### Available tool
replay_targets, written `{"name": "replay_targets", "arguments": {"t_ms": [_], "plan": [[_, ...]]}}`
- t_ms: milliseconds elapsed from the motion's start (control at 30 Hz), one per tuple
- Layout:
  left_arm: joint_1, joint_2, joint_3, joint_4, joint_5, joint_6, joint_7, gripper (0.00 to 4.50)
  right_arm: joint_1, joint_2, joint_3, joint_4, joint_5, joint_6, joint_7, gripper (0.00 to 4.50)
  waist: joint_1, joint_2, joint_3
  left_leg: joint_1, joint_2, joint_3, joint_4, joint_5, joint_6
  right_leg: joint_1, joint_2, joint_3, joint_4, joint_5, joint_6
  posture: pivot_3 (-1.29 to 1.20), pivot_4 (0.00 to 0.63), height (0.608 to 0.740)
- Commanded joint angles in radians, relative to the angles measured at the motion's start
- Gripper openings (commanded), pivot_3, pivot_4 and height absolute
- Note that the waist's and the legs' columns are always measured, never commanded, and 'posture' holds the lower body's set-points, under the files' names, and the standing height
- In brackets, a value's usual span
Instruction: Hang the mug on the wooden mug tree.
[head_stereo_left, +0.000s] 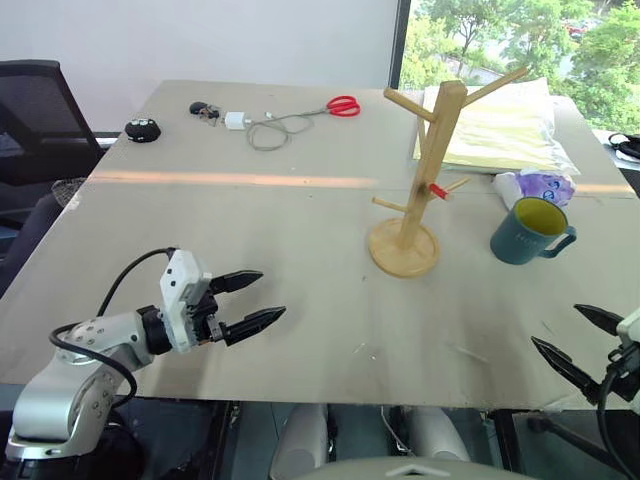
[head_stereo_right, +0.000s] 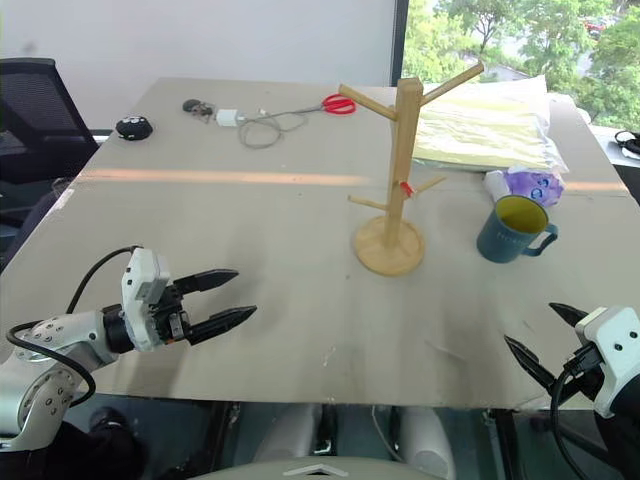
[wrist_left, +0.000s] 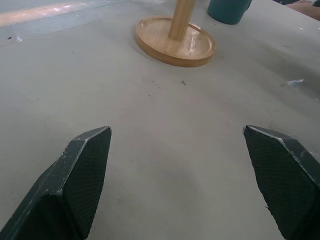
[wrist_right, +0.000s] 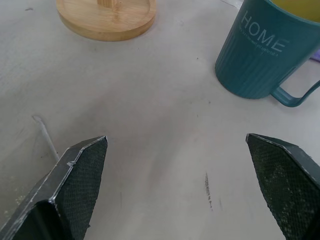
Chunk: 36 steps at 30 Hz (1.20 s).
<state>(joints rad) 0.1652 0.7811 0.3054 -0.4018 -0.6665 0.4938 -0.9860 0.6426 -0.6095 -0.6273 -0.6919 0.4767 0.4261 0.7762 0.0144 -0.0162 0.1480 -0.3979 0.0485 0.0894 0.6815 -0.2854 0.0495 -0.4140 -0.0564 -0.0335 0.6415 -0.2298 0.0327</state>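
Mug upright on table, just right of mug tree, handle right. Left gripper open over near-left table. Right gripper at the near-right edge, looks open, partly cropped.

Seen from the robot's head, two side-by-side eyes look forward and down across the whole worktop toward a far wall and window, both taking in the same scene with a slight sideways offset; the left wrist camera sits low and close over the surface, looking along the left claw at the wooden mug tree; the right wrist camera, equally low, faces the mug close by, sharing the tree's base with the left wrist view.
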Motion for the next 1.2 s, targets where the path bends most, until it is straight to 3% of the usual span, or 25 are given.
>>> {"name": "replay_targets", "arguments": {"t_ms": [33, 133, 300, 333, 433, 533, 633, 1200], "plan": [[-0.059, -0.001, -0.01, -0.026, -0.031, -0.008, -0.018, 4.32, -0.063, 0.02, 0.019, 0.03, -0.034, -0.002, -0.08, 4.5, 0.0, 0.0, 0.0, 0.0, 0.0, 0.0, 0.0, 0.0, 0.0, 0.0, 0.0, 0.0, 0.0, 0.0, 0.0, 0.0, 0.15, 0.74], [-0.167, -0.006, -0.056, -0.088, -0.131, 0.045, -0.043, 4.32, -0.224, 0.046, 0.06, 0.107, -0.1, 0.112, -0.275, 4.5, 0.0, -0.004, 0.002, -0.001, 0.0, -0.001, 0.002, 0.0, 0.0, 0.0, 0.0, -0.002, 0.0, 0.0, 0.0, 0.0, 0.15, 0.74], [-0.248, 0.005, -0.109, -0.15, -0.198, 0.089, -0.071, 4.32, -0.425, 0.073, 0.079, 0.193, -0.13, 0.261, -0.446, 4.5, -0.002, -0.001, 0.001, 0.001, -0.003, 0.003, 0.003, 0.001, 0.001, 0.001, -0.002, 0.002, 0.002, 0.001, 0.0, 0.0, 0.15, 0.74], [-0.261, 0.002, -0.115, -0.156, -0.207, 0.097, -0.064, 4.5, -0.456, 0.075, 0.089, 0.206, -0.135, 0.275, -0.462, 3.98, -0.003, 0.0, 0.001, 0.001, -0.002, 0.003, 0.002, 0.001, 0.001, 0.0, -0.001, 0.003, 0.002, 0.001, -0.001, 0.0, 0.15, 0.74], [-0.29, -0.003, -0.131, -0.168, -0.22, 0.109, -0.054, 4.5, -0.54, 0.072, 0.124, 0.252, -0.153, 0.301, -0.496, 2.85, -0.004, 0.0, 0.001, 0.001, -0.002, 0.002, 0.001, 0.001, 0.0, 0.0, 0.003, 0.004, 0.002, 0.001, -0.001, 0.0, 0.15, 0.74], [-0.307, -0.012, -0.139, -0.171, -0.224, 0.113, -0.038, 4.5, -0.62, 0.072, 0.154, 0.309, -0.165, 0.316, -0.519, 2.85, -0.003, 0.0, 0.001, 0.001, -0.004, 0.002, 0.0, 0.003, -0.003, 0.0, 0.005, 0.004, 0.001, 0.002, 0.001, 0.0, 0.15, 0.74], [-0.302, -0.017, -0.143, -0.179, -0.223, 0.11, -0.029, 4.5, -0.681, 0.071, 0.187, 0.352, -0.172, 0.326, -0.526, 2.13, -0.003, 0.0, 0.001, 0.0, -0.005, 0.002, 0.0, 0.003, -0.003, 0.0, 0.004, 0.004, 0.001, 0.002, 0.002, 0.0, 0.15, 0.74], [-0.228, 0.004, -0.098, -0.235, -0.24, 0.1, 0.014, 4.5, -0.817, 0.079, 0.255, 0.511, -0.213, 0.301, -0.552, 2.13, -0.004, 0.0, 0.001, 0.001, -0.004, 0.003, 0.0, 0.003, -0.003, 0.0, 0.004, 0.005, 0.001, 0.002, 0.002, 0.0, 0.15, 0.74]]}}
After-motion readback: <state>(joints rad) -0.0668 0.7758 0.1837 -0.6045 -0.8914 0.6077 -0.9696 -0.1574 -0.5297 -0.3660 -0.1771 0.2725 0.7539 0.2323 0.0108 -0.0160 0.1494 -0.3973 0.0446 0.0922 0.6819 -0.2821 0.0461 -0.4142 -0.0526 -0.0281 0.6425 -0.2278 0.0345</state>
